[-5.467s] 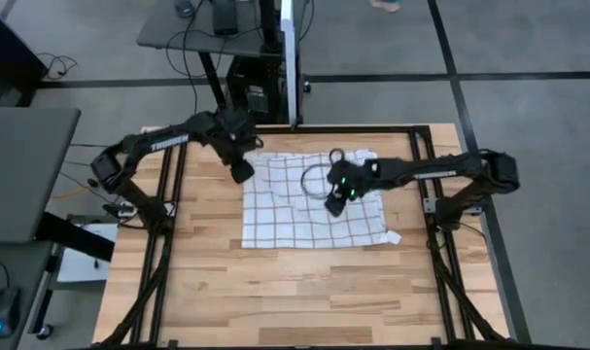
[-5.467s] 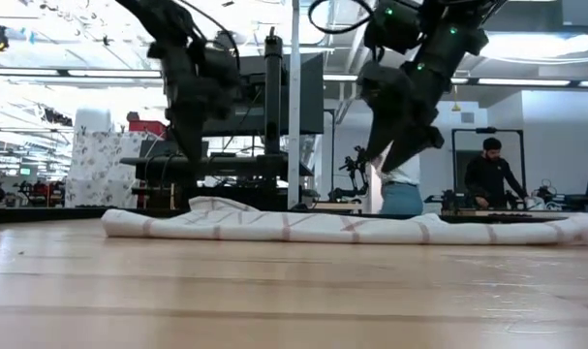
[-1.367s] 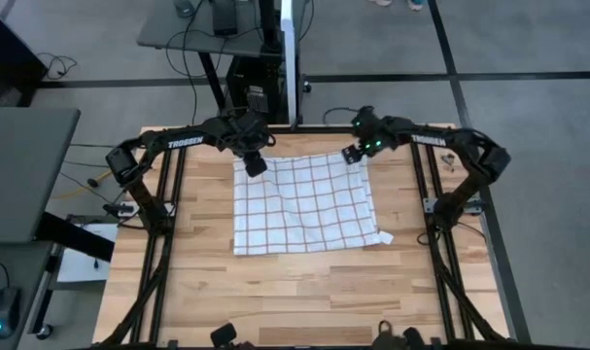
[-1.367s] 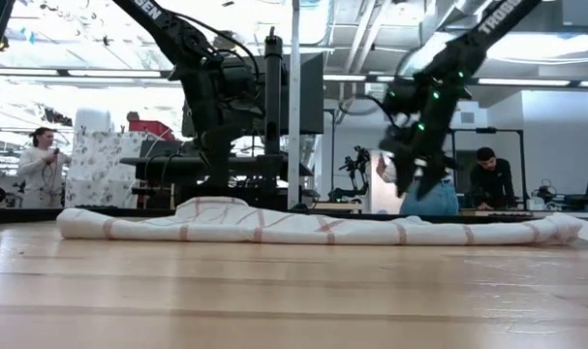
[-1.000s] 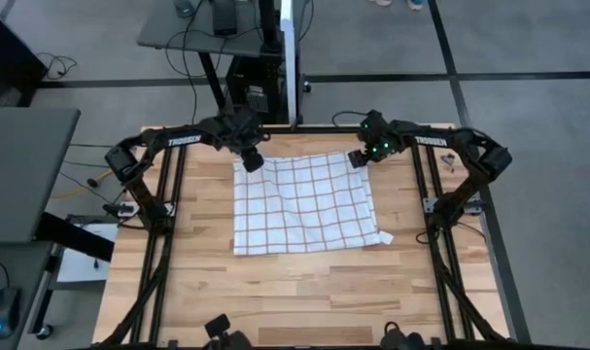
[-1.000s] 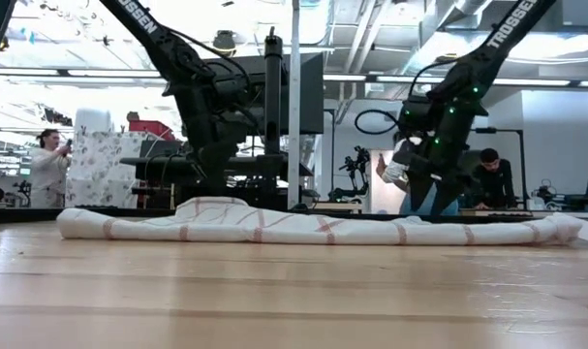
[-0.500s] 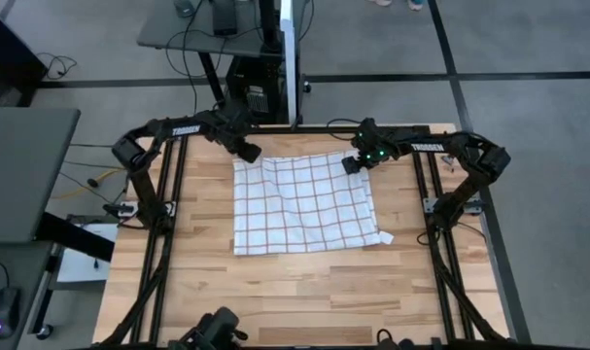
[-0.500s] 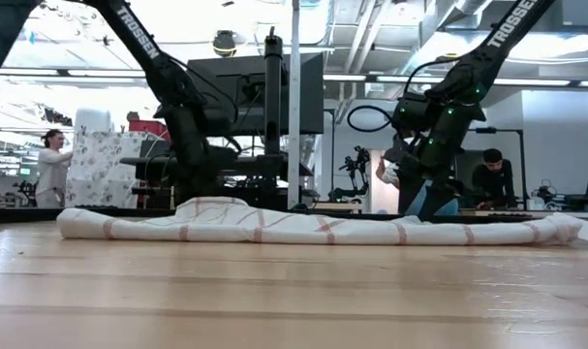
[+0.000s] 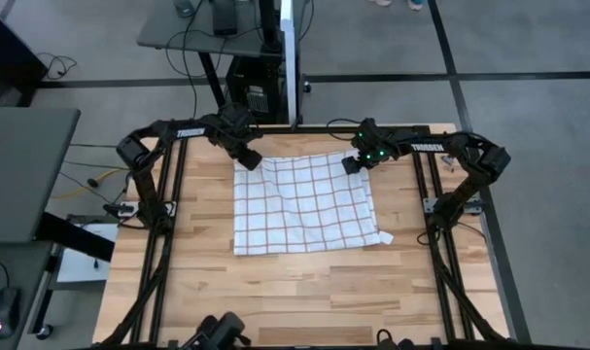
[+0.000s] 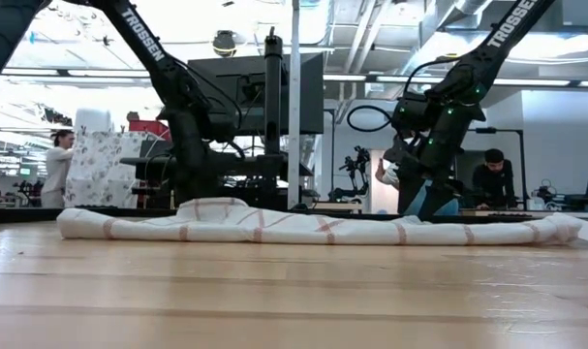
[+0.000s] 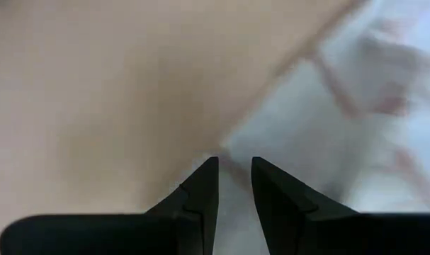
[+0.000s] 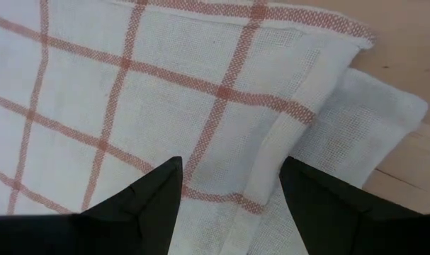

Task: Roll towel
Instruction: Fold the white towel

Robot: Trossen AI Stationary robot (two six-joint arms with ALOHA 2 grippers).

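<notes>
Wooden table (image 9: 295, 292), w/ dark frame rails down both sides, held everything. The towel (image 9: 304, 202) lay spread flat on the table's middle-to-far part, white w/ red-brown grid, a small white tag (image 9: 393, 237) sticking out at its near right corner. From the low view the towel (image 10: 313, 228) read as a long low ridge across the tabletop, w/ a slight hump toward its left.

Left arm reached in from the left; left gripper (image 9: 249, 159) sat at the towel's far left corner. Its wrist view showed the fingers (image 11: 204, 195) w/ only a narrow gap between them, tips right at the cloth edge where towel met bare wood; couldn't tell if any cloth was pinched.

Right arm came in from the right; right gripper (image 9: 352, 163) was over the far right corner. Its fingers (image 12: 140, 198) stood wide apart above the towel (image 12: 165, 106), nothing between them, the doubled hem corner just beside.

A person (image 10: 56, 170) stood in the room behind, far left.
</notes>
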